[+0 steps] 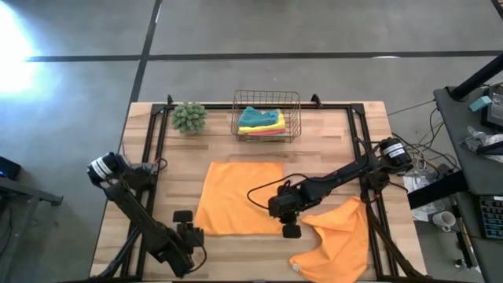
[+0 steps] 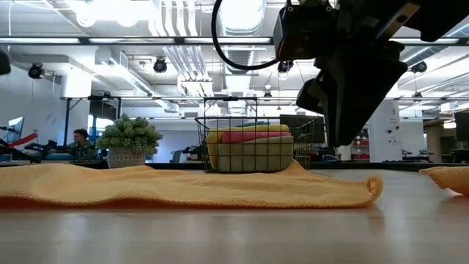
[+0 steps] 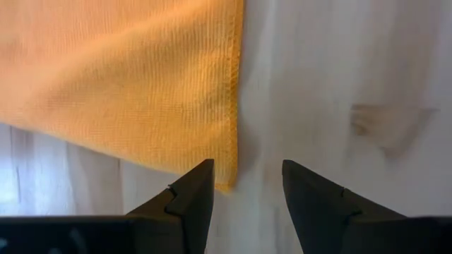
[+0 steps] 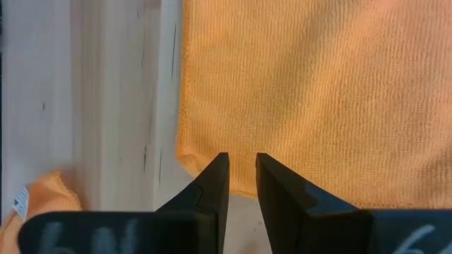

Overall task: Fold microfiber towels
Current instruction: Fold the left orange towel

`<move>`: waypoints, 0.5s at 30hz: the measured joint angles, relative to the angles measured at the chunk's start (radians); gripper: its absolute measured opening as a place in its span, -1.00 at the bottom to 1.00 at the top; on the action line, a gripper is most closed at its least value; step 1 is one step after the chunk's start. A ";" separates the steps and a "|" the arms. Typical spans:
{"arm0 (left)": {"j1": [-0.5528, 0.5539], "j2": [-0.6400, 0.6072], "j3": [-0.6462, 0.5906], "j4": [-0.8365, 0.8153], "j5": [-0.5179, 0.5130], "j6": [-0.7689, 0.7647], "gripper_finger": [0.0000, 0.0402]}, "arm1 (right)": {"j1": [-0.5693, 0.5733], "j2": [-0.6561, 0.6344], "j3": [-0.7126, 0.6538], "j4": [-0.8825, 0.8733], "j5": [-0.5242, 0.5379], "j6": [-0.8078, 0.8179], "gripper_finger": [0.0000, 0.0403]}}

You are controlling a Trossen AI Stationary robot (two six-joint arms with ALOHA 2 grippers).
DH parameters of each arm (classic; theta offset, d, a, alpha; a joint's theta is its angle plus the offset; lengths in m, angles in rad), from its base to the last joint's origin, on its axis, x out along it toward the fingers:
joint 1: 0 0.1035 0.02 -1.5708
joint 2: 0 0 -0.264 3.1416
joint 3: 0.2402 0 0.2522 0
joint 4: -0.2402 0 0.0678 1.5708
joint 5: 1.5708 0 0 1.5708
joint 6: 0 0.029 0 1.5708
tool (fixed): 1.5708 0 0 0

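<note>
— Where are the towels right now?

— One orange towel (image 1: 240,196) lies spread flat in the middle of the wooden tabletop (image 1: 330,141). A second orange towel (image 1: 339,240) sits crumpled near the front right corner, apart from the flat one, with a small white tag showing at its near edge. The rest, folded, are stacked in the wire basket (image 1: 266,115) at the back: teal on top, then yellow, then pink in the high view.

— And the arms?

— The left gripper (image 1: 185,226) hangs at the flat towel's front left corner. In its wrist view the jaws stand apart with nothing between them, and the towel's corner (image 3: 224,185) lies just beside one finger, over bare wood. The right gripper (image 1: 290,226) is at the front right corner of the same towel. Its jaws are close together with a narrow gap left, nothing clamped; the towel's edge (image 4: 212,169) lies just ahead of the tips.

— Is either gripper touching the cloth?

— I cannot tell. In the low view the right gripper (image 2: 352,132) looks to hang above the towel.

— Anything else on the tabletop?

— A fuzzy green plant ball (image 1: 189,117) stands just left of the basket.
</note>
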 joint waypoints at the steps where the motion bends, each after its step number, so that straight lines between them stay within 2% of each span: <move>1: 0.000 0.016 0.000 0.003 -0.002 0.000 -0.24 | -0.001 0.000 0.000 0.001 0.000 0.000 -0.69; 8: 0.000 0.105 0.024 -0.009 -0.017 -0.002 -0.24 | -0.002 0.000 -0.003 0.000 -0.001 0.008 -0.69; 15: -0.001 0.111 0.022 -0.057 -0.068 -0.053 -0.24 | -0.002 0.000 -0.003 0.001 -0.002 0.010 -0.69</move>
